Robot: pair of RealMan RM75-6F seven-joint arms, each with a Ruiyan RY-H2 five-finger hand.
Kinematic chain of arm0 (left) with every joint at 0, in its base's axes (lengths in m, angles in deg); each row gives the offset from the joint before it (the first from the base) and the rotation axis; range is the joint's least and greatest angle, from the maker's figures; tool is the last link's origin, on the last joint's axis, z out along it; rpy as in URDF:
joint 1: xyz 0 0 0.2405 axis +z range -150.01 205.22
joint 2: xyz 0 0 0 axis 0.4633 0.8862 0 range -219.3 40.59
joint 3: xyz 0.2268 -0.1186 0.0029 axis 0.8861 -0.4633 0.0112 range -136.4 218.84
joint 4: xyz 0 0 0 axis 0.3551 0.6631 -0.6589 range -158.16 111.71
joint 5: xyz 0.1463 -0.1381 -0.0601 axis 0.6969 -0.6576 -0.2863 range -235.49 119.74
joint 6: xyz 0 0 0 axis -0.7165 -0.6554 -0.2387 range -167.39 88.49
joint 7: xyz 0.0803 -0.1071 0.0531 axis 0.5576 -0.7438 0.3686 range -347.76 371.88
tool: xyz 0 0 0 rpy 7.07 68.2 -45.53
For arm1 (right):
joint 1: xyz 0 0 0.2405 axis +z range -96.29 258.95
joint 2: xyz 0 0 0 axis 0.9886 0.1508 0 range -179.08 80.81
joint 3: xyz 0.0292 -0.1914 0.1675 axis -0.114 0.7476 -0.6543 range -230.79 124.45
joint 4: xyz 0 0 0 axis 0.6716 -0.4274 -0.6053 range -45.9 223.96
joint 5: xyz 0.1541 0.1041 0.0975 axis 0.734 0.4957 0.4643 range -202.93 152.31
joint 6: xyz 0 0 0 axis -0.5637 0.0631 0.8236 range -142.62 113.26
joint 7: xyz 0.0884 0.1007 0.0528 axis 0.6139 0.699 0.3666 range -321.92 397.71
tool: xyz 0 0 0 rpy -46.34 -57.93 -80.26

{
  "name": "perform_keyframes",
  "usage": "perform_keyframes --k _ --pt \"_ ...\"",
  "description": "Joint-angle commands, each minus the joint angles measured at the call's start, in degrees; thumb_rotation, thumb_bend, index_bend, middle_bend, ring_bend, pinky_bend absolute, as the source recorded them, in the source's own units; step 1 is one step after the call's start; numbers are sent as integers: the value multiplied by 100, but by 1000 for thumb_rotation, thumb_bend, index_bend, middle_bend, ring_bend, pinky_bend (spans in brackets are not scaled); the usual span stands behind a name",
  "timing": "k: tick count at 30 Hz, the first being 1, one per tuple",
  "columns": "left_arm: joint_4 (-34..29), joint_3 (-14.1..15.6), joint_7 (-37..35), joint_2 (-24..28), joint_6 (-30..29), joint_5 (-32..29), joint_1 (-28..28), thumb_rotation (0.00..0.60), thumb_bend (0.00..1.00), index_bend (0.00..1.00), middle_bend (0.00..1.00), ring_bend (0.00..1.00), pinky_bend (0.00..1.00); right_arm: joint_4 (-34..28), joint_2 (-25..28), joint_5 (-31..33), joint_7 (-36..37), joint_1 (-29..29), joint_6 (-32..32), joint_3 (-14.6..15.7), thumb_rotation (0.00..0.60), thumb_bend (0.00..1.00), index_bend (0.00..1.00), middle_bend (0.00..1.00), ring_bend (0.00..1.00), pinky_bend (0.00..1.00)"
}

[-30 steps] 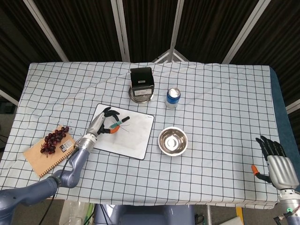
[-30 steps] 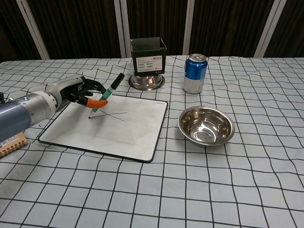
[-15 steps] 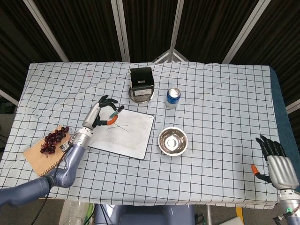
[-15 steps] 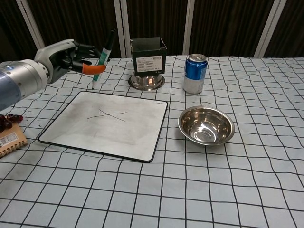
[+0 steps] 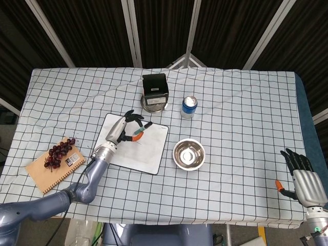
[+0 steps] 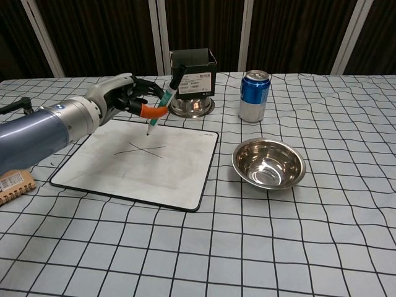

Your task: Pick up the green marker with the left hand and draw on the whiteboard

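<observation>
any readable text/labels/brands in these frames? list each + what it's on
None can be read.
White label on the black box: printed lines, too small.
Blue soda can: no brand legible.
Label on the brown spiral notebook: blurred.
White whiteboard: only a drawn cross, no words.

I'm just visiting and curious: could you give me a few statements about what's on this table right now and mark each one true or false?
1. The left hand holds the green marker. True.
2. The whiteboard is blank. False: a crossed pair of lines is drawn on it.
3. The steel bowl has fruit in it. False: it looks empty.
4. The blue can stands upright, off the whiteboard. True.
5. The right hand grips the can. False: it is far from it, near the table's edge.
</observation>
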Motion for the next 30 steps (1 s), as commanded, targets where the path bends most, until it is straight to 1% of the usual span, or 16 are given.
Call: perform_keyframes --k 1,12,25,30 --pt "290 25 -69 -203 86 28 -109 600 544 746 253 10 16 -5 12 1 32 7 25 3 600 348 0 0 0 0" --pt "804 87 -351 -488 240 190 -238 600 543 746 253 10 15 -15 32 14 61 20 61 4 600 348 0 0 0 0" --pt "1186 169 -607 -670 312 354 -283 600 541 746 253 10 16 -15 29 47 57 23 77 0 600 347 0 0 0 0" --pt "1228 157 -708 -690 283 388 -274 600 539 746 253 10 16 -23 31 42 51 27 82 1 600 348 0 0 0 0"
